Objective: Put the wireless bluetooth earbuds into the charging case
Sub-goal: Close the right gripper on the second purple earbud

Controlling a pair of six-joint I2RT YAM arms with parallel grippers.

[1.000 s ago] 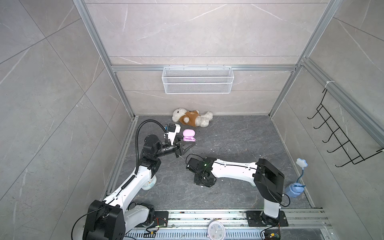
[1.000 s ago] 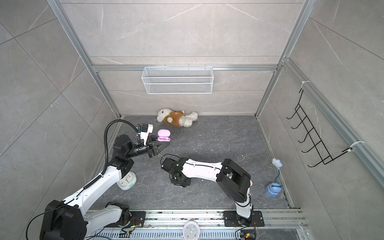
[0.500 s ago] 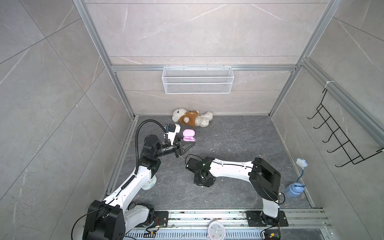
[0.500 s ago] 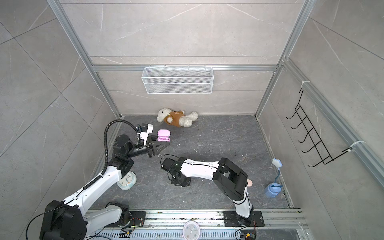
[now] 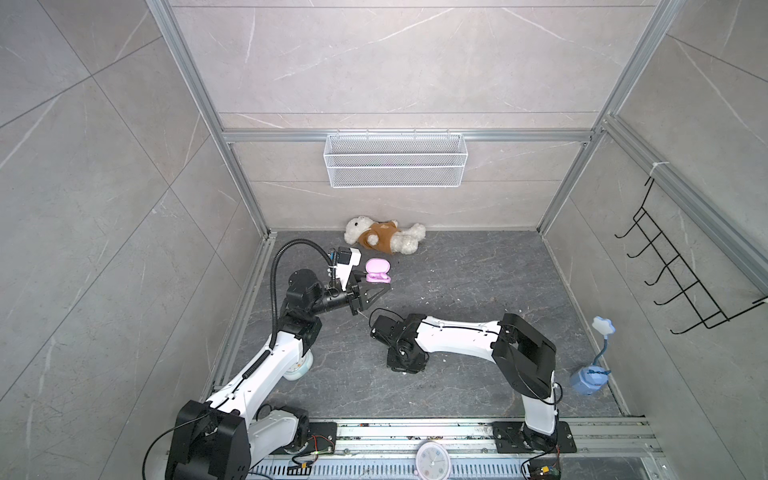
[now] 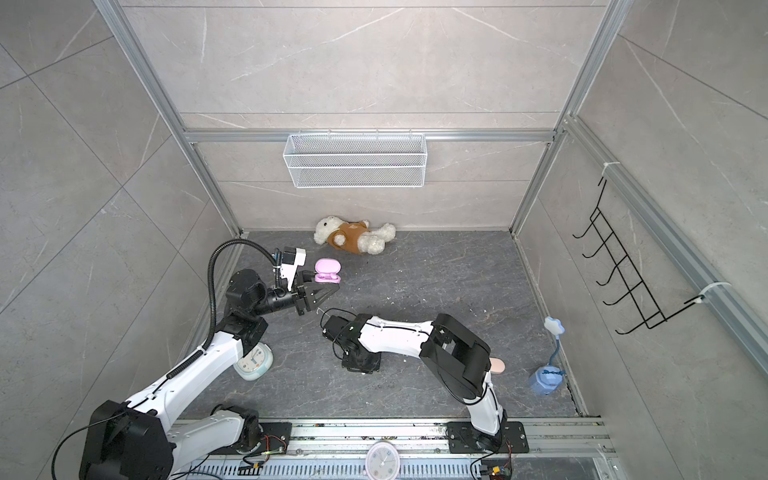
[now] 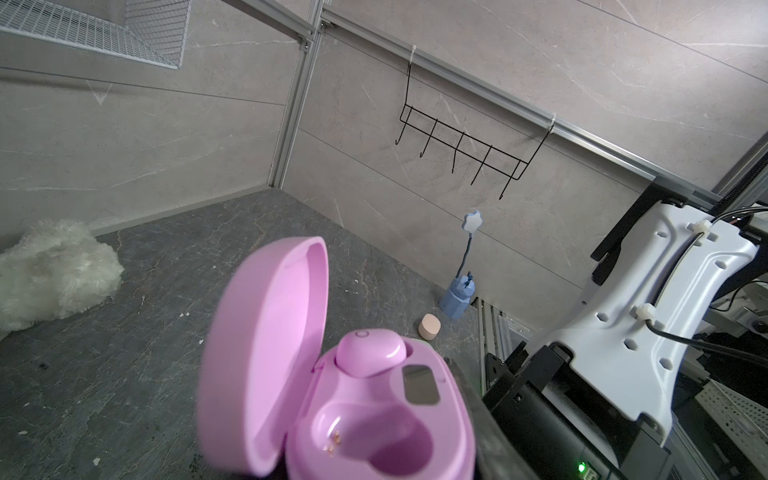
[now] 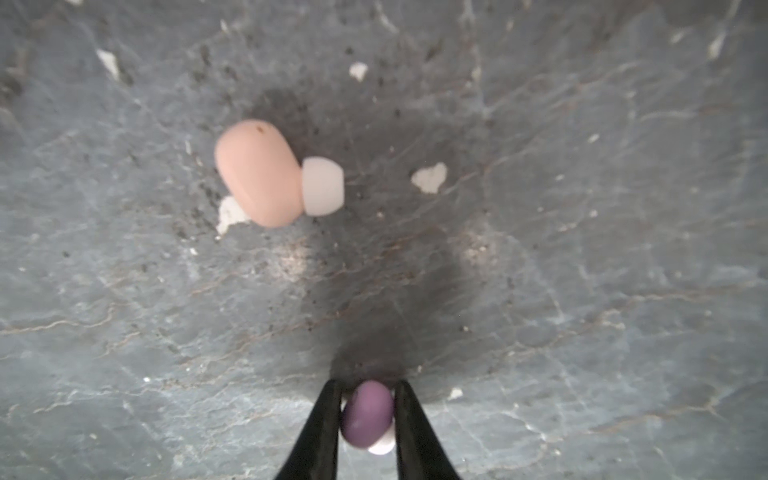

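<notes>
Lilac earbud (image 8: 368,415) sits pinched between both fingers of the right gripper (image 8: 367,387), close to the grey floor (image 8: 582,291); a peach earbud (image 8: 257,172) lies near it. Farther back, the left gripper (image 5: 382,284) is clenched on the open pink case (image 7: 353,415), where a second earbud (image 7: 370,351) sits in one slot

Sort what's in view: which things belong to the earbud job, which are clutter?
Job: lilac charging case, seated lilac earbud, pinched lilac earbud, peach earbud, peach case.
Clutter: teddy bear, alarm clock, blue lamp, wire basket, hook rack.
</notes>
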